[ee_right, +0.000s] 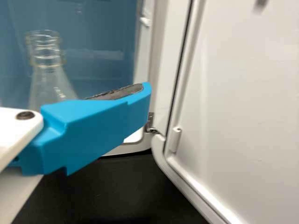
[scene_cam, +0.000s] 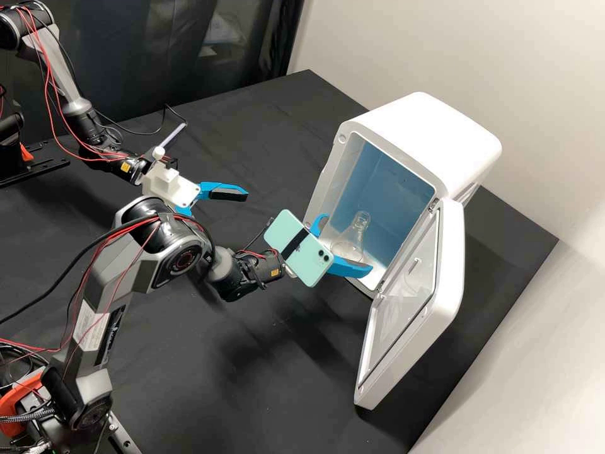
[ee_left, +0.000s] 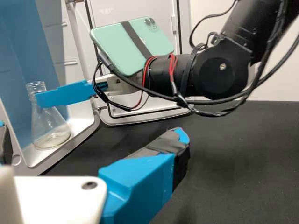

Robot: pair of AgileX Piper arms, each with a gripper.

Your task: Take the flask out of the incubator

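Observation:
A clear glass flask [scene_cam: 355, 239] stands upright on the floor of the white incubator [scene_cam: 435, 135], near its open front. The incubator's inside is blue and its door [scene_cam: 409, 302] hangs wide open. My right gripper [scene_cam: 334, 247] is open at the incubator's mouth, its fingers level with the flask's neck and apart from the glass. In the right wrist view one of its fingers [ee_right: 93, 123] lies beside the flask [ee_right: 46, 70]. My left gripper [scene_cam: 222, 191] hovers open over the bench well short of the incubator. From there the flask [ee_left: 44, 116] is in sight.
A green phone [scene_cam: 297, 248] is strapped on the right arm's wrist, just outside the incubator. Red and black cables run along both arms. The black bench [scene_cam: 252, 353] ends close behind and to the right of the incubator, with a white wall beyond.

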